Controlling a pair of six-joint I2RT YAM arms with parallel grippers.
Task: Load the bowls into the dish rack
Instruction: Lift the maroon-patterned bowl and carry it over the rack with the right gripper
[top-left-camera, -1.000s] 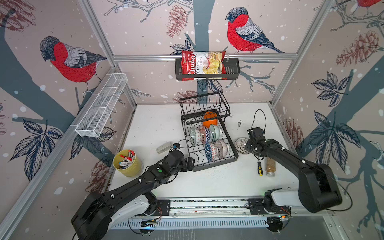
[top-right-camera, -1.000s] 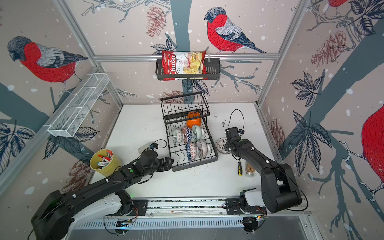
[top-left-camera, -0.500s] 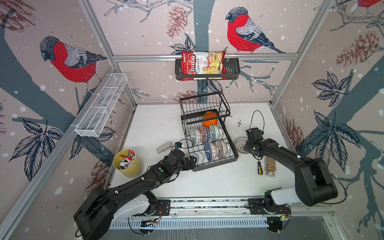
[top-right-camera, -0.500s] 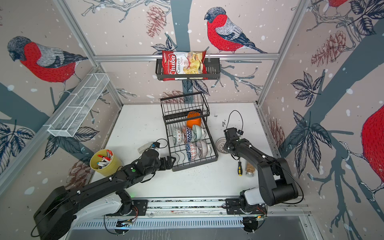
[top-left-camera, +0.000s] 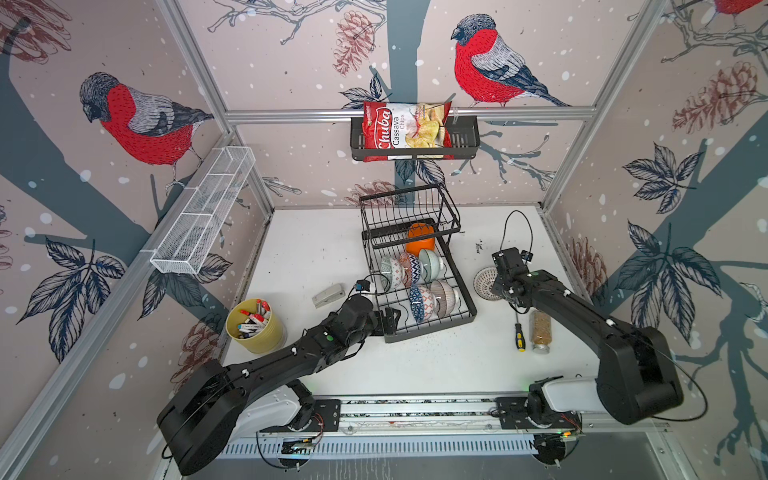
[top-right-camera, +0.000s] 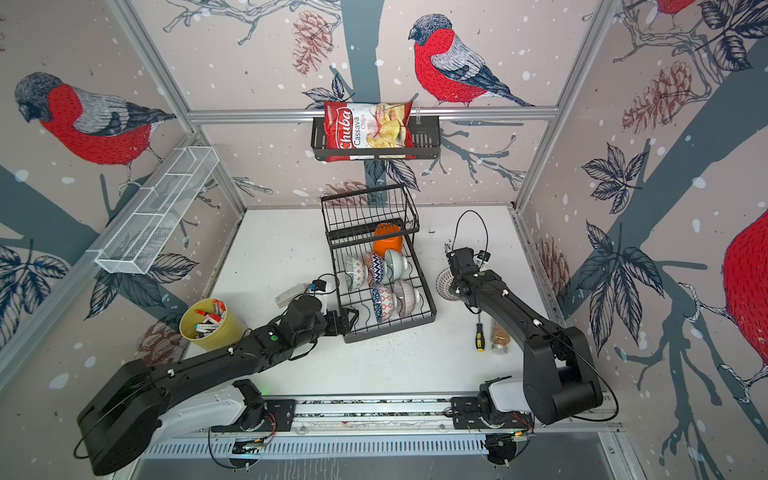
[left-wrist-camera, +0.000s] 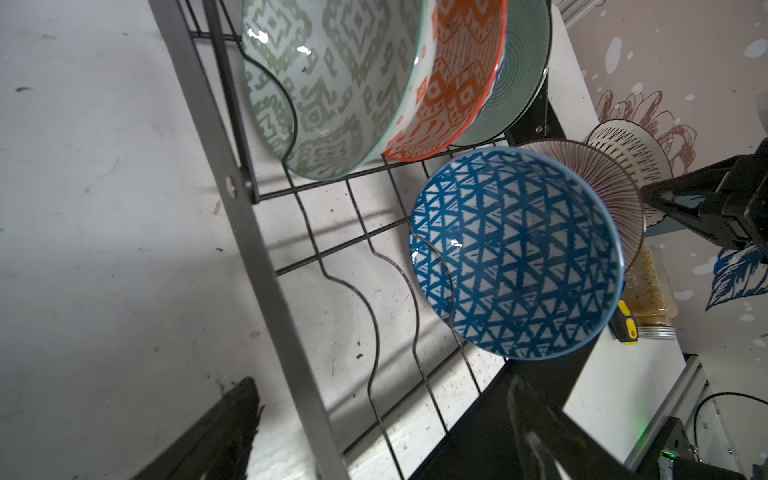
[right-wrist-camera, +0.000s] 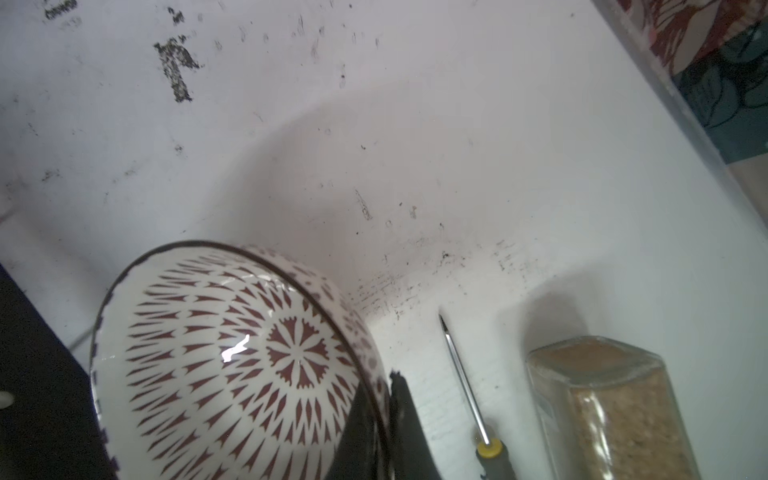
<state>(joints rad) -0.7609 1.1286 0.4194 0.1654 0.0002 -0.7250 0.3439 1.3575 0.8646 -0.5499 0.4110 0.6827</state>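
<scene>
Bag above dish rack reads "Chuba Cassava Chips"

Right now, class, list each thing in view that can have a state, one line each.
left gripper: open, at the dish rack's near end.
right gripper: shut on the red-patterned bowl's rim.
red-patterned bowl: gripped, outside the dish rack.
dish rack: holds six bowls.
yellow cup: upright, full of pens.
spice jar: lying on its side.

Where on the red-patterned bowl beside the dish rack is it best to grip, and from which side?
The rim, on the side away from the dish rack, from above: the bowl opens upward, so one finger goes inside, one outside. The right tool is shut there.
</scene>
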